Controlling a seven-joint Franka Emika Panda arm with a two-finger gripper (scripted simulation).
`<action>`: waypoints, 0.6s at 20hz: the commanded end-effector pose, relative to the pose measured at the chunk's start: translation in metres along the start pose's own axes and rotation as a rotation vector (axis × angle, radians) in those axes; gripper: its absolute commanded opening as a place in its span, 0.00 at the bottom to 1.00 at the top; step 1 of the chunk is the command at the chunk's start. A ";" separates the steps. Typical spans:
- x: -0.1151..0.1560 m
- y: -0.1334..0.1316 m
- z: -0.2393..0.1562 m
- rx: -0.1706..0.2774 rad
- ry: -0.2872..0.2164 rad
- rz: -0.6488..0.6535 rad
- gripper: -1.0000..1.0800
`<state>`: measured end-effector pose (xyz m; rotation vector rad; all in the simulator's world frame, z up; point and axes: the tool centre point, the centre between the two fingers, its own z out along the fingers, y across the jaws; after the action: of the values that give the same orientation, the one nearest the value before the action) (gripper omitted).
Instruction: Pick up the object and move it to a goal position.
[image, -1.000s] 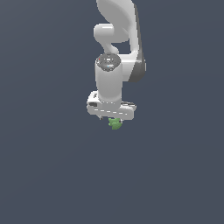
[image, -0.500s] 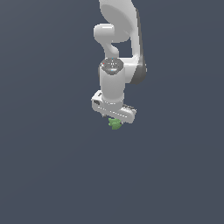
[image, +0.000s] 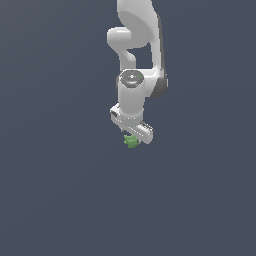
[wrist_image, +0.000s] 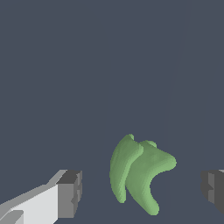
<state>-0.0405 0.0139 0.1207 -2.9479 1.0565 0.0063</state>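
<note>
White gripper (image: 133, 137) pointing down, fingers (wrist_image: 69, 194) spread apart, lobed green object (wrist_image: 138, 175) between them, touching neither pad

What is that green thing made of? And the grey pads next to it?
The green object looks like matte plastic or clay: smooth, curved lobes, soft shading, no shine. The pads look like dull dark rubber or plastic, blocky and flat. It is a simulator render, so neither is certain.
</note>
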 end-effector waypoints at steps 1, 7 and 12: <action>-0.005 0.002 0.005 -0.001 0.001 0.065 0.96; -0.015 0.006 0.015 -0.004 0.004 0.203 0.96; -0.021 0.008 0.021 -0.006 0.006 0.284 0.96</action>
<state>-0.0603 0.0207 0.1016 -2.7931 1.4325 0.0030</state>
